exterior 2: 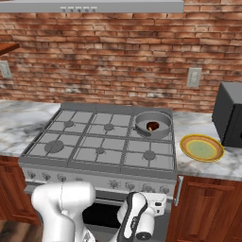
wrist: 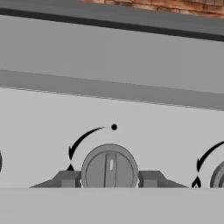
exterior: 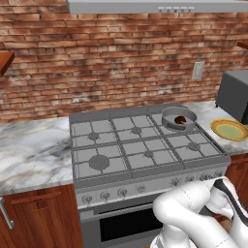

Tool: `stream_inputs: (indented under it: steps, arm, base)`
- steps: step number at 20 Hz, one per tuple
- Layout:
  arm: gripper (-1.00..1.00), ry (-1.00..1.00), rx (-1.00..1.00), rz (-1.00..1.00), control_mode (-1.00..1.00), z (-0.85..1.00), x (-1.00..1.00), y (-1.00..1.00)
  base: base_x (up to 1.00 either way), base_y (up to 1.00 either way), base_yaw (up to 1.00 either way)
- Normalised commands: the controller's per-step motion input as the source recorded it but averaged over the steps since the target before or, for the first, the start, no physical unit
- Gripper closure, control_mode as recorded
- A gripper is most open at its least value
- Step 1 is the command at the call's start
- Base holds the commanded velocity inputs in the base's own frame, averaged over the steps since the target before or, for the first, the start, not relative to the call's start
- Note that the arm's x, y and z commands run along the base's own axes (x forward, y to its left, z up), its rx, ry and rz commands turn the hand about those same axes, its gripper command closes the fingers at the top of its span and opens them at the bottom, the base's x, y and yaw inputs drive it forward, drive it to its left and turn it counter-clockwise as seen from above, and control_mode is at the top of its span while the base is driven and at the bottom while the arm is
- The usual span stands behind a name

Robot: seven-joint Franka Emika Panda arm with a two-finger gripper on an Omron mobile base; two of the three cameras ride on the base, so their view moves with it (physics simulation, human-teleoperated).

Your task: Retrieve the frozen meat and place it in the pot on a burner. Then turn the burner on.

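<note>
The grey pot (exterior: 178,117) (exterior 2: 152,124) stands on the stove's back right grate. The frozen meat (exterior: 179,119) (exterior 2: 152,126), a small reddish lump, lies inside it. The burner under the pot is hidden by it. My gripper (wrist: 109,179) is low in front of the stove's control panel, and it is open. Its two dark fingertips (wrist: 68,178) stand close on either side of a round grey knob (wrist: 109,168). The knob's mark points almost straight up toward a black dot (wrist: 114,127) on the panel.
A yellow plate with a green centre (exterior: 228,129) (exterior 2: 202,147) lies on the marble counter right of the stove (exterior: 145,145), beside a dark microwave (exterior 2: 229,118). Another knob (wrist: 218,177) shows at the right edge. Wooden cabinets flank the oven door.
</note>
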Motion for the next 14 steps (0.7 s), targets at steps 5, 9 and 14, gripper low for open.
stream_inputs:
  steps: [5, 9, 14]
  arm:
    - [1.00, 0.00, -0.19, 0.10, -1.00, -0.01, 0.24, -0.08]
    - [1.00, 0.00, -0.34, 0.10, -1.00, -0.25, 0.17, 0.00]
    - [1.00, 0.00, -0.52, 0.04, -1.00, -0.44, 0.07, 0.04]
  base:
    - [0.00, 0.00, 0.00]
    - [0.00, 0.00, 0.00]
    - [0.00, 0.00, 0.00]
